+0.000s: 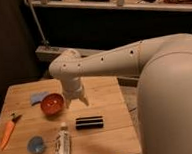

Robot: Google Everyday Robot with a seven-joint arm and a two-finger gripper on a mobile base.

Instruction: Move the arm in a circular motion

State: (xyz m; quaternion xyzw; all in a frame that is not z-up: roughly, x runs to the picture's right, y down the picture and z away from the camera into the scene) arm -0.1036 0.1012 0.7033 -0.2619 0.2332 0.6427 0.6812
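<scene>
1. Dark wall and a pale railing stand behind a light wooden slatted table [106, 98].
2. Over the table reaches the thick cream-white tubular robot arm [113, 60], coming in from the right and bending down at its rounded elbow.
3. Its flared gripper [80, 102] hangs well above the boards, just beside a round orange-red bowl [53, 103]. Whether it is wide or narrow I cannot tell, and nothing shows in its hold.
4. Judged by its build, the arm is heavy and stiff. Circling needs no grasp, only room around the tip.
5. The orange-red bowl looks empty. I cannot tell what is in the small blue cup [36, 145] near the front edge.
6. A black oblong block [89, 122], a white tube [62, 144] and an orange carrot [7, 133] lie nearby.
</scene>
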